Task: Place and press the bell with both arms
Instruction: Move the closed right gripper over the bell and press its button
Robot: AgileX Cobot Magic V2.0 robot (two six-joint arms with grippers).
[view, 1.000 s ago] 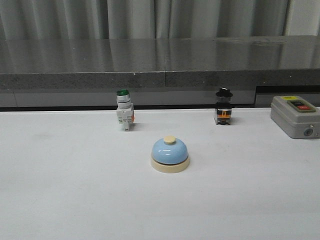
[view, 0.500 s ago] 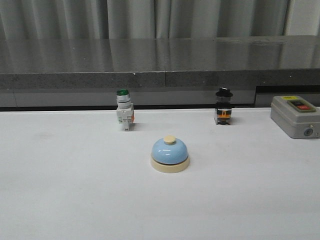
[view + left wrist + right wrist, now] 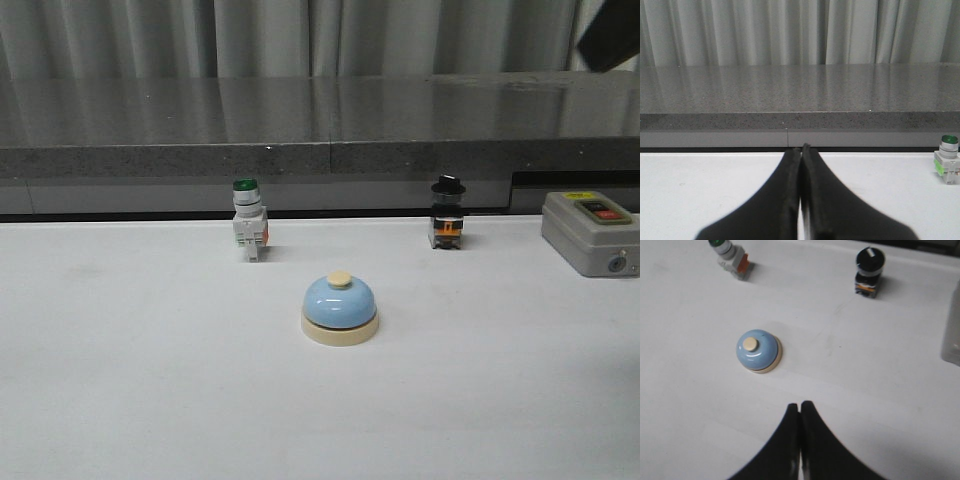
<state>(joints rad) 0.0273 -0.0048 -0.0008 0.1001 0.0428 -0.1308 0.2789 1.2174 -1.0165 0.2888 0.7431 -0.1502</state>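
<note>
Near the middle of the white bench the light-blue bell is seen upright on its cream base, its cream knob uppermost and nothing touching it. Behind it to the left a green-capped push-button switch is placed, and behind it to the right a black-capped switch; both are well apart from the bell. At the far right edge of the bench a grey box with a red button is found. A dark stone ledge and a grey curtain are seen beyond the bench. No object is placed between the bell and either end effector. The right end effector is shown above the bench with its fingers pressed together and nothing held, the bell lying ahead of its tips and slightly to one side, apart from them. The left end effector is likewise closed and empty, facing the ledge, with only the green-capped switch visible at the margin of its view.
</note>
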